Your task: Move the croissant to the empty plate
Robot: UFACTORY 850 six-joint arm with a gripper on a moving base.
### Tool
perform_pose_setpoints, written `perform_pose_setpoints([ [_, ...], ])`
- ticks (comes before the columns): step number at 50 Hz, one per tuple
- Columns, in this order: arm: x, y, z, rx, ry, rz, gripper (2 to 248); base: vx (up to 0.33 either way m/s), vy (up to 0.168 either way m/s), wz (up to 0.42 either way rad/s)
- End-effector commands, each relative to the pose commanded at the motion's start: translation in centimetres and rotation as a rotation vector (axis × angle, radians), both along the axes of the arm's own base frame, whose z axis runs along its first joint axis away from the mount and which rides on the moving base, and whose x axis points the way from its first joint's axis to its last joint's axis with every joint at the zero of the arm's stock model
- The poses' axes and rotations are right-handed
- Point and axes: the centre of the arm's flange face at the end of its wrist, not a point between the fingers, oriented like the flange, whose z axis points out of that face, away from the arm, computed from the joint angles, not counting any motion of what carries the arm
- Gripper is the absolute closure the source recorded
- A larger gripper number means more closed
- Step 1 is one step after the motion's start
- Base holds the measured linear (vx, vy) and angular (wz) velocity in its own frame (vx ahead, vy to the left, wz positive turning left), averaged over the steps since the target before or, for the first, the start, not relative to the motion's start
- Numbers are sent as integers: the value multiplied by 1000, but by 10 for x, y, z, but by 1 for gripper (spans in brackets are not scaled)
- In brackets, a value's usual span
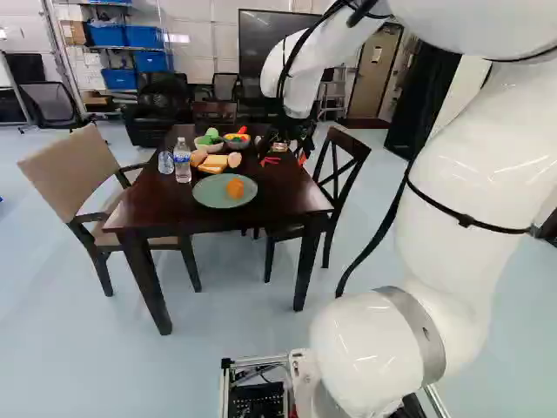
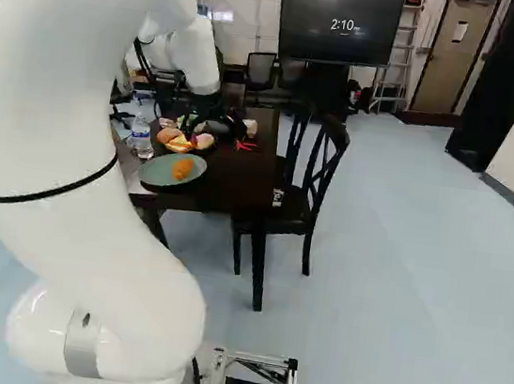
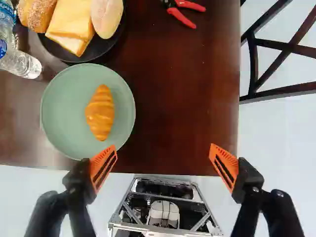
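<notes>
Read clock directions with six o'clock toward the base and twelve straight away from it. The croissant (image 3: 100,112) lies on the round green plate (image 3: 61,111), just off its centre toward three o'clock. The gripper (image 1: 285,148) hangs over the dark wooden table (image 3: 182,98) with its jaws wide apart and nothing between the orange pads (image 3: 104,167); the croissant is toward ten o'clock from the gap between them.

At the plate's twelve o'clock, a black dish (image 3: 112,48) holds a seeded roll (image 3: 37,15), a pale roll (image 3: 106,17) and yellow-orange slices (image 3: 71,24). Near ten o'clock stands a clear water bottle (image 1: 182,161) with a blue and white printed label; a second bottle (image 1: 165,163) is just beside it. A red-handled hand tool (image 3: 182,10) lies between one and two.

From the table, a tan armchair (image 1: 74,165) stands at nine o'clock and a dark cross-back chair (image 1: 339,165) at three. Beyond, a wall screen (image 2: 337,37) shows a clock time in white digits, and the door (image 2: 452,61) bears a white notice, too small to read.
</notes>
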Motion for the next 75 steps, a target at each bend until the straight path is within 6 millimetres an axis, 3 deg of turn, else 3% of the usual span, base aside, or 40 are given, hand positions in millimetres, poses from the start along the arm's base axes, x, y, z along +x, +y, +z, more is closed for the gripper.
perform_pose_setpoints([
  [48, -15, -89, 0, 0, 3, -178, 3, 0, 0, 0],
  [75, -18, -90, -4, 0, -12, -182, 3, 0, 0, 0],
])
